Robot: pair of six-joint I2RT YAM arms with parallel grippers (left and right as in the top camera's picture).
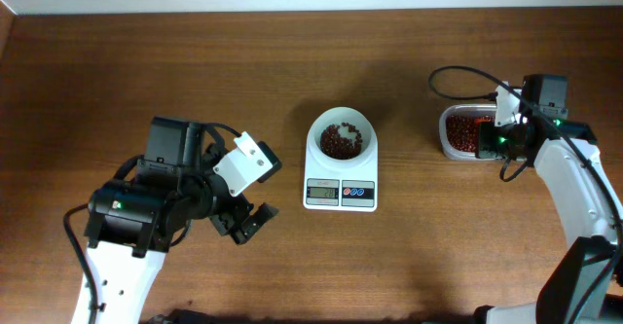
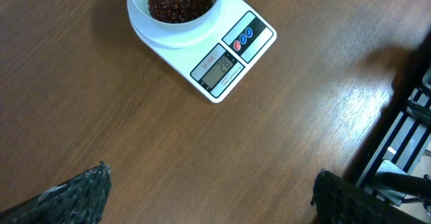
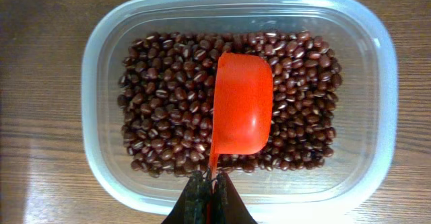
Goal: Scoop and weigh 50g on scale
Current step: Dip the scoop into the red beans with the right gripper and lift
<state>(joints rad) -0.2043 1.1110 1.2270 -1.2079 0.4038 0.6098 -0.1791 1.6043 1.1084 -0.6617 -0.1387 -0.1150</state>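
Clamped together on the handle of the orange-red scoop (image 3: 241, 103): right tool (image 3: 210, 194), scoop lying on dark beans (image 3: 161, 109) inside clear tub (image 3: 101, 49). More beans in white bowl (image 1: 364, 122) atop scale (image 1: 341, 194), mid-worktop (image 1: 146, 61), well apart from tub. Left tool (image 1: 243, 222) spread wide near scale, holding nothing.

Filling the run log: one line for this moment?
right gripper: shut on scoop over tub | left gripper: open | scale: beans in bowl
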